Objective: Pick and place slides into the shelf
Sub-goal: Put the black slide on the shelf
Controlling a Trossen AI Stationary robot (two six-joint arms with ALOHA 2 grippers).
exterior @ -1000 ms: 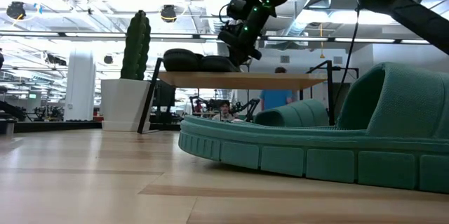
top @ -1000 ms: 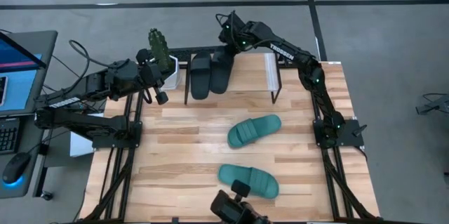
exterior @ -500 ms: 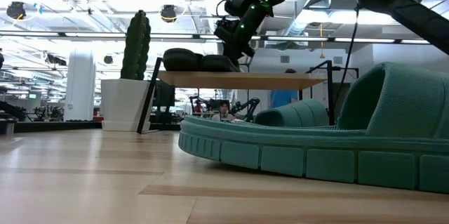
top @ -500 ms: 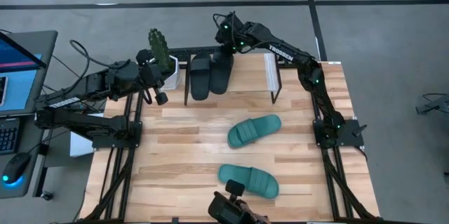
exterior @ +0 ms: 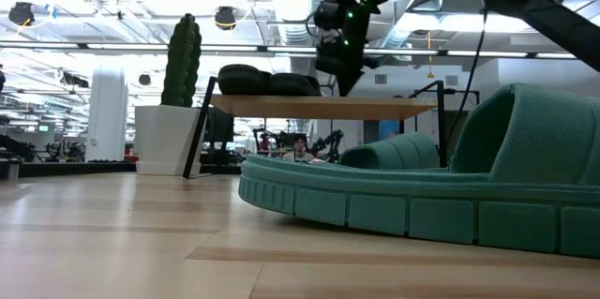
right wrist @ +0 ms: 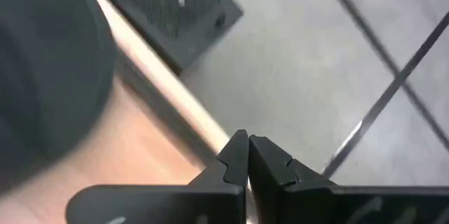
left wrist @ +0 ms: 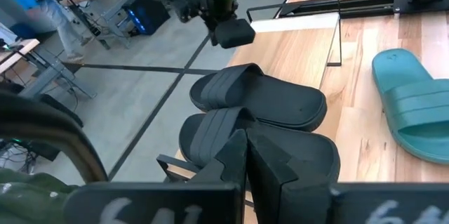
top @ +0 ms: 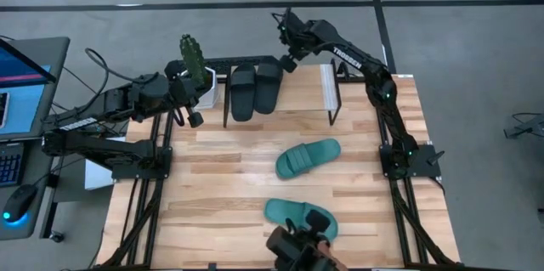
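Two black slides (top: 242,93) (top: 269,87) lie side by side, soles down, on the left part of the shelf (top: 303,93), at the table's far edge. Two teal slides rest soles down on the table, one mid-table (top: 308,157), one near the front edge (top: 299,217). My right gripper (top: 287,62) hangs shut over the shelf's far edge, just right of the black slides and clear of them, pointing steeply down (exterior: 346,85). My left gripper (top: 195,119) waits shut above the table's far left, facing the black slides (left wrist: 259,104).
A cactus in a white pot (top: 195,65) stands just left of the shelf. The shelf's right half, up to its white end (top: 327,87), is bare wood. A laptop (top: 21,84) sits off the table's left. A dark device (top: 297,250) stands at the near edge.
My right gripper has left the far end of the right black slide, moving toward the table's right edge over the shelf and turning at the wrist. It stays shut. Both black slides remain on the shelf.
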